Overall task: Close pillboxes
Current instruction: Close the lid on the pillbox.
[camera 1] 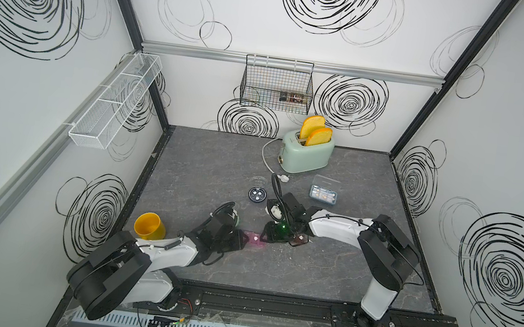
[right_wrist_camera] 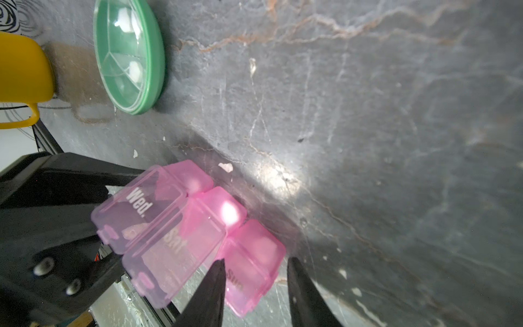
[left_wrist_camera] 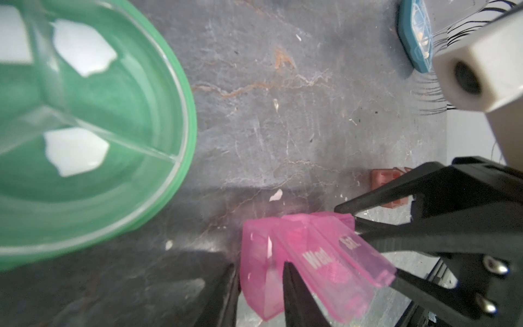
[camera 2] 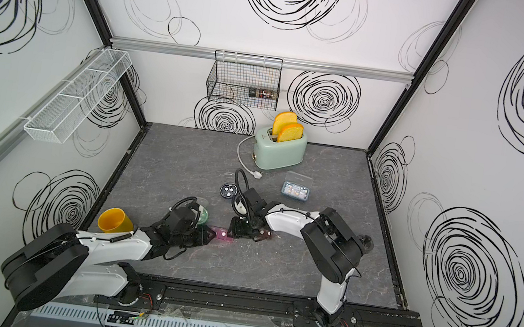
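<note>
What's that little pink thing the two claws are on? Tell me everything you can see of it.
The pink pillbox is a small strip of three joined cells in see-through pink plastic, with hinged lids printed Wed, Sat and Sun. The Wed and Sat lids stand raised; the Sun lid looks lowered. Pale pieces show inside. It lies on the grey table between the arms. The left gripper clamps its Wed end; the right gripper straddles the Sun cell, fingers open.
</note>
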`<state>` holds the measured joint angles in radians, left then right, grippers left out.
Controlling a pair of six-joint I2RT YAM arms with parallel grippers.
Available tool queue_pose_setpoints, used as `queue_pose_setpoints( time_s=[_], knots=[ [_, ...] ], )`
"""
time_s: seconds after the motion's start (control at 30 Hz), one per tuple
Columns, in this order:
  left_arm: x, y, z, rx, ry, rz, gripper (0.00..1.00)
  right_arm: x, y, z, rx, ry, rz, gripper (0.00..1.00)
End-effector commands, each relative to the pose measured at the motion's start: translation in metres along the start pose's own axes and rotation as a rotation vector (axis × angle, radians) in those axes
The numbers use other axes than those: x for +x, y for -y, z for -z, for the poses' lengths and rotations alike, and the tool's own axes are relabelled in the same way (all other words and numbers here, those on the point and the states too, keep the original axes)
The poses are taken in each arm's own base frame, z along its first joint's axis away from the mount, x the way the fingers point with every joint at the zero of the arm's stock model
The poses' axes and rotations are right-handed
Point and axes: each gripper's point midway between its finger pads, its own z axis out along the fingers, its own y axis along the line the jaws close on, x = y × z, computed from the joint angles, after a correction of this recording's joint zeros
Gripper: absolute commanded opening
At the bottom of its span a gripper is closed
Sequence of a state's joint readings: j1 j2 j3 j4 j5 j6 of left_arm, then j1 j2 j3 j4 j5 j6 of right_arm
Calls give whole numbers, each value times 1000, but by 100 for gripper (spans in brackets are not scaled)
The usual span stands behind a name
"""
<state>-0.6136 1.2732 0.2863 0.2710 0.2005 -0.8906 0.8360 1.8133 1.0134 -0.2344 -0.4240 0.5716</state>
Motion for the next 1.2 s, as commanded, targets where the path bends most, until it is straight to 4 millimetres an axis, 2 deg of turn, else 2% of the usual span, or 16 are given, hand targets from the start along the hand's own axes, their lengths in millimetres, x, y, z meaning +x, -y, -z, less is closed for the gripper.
queue_pose_setpoints(
  time_s=[0.0, 0.47, 1.17],
  knots=[
    [-2, 1, -3, -4, 4, 11, 32, 4, 10, -8, 46, -20, -1, 39],
    [3, -4, -6, -23, -9, 18, 30, 11, 16, -13, 65, -54, -3, 38],
    [4, -4, -8, -23, -18, 24, 28, 42, 31, -36, 132, -203, 50, 34]
  ],
)
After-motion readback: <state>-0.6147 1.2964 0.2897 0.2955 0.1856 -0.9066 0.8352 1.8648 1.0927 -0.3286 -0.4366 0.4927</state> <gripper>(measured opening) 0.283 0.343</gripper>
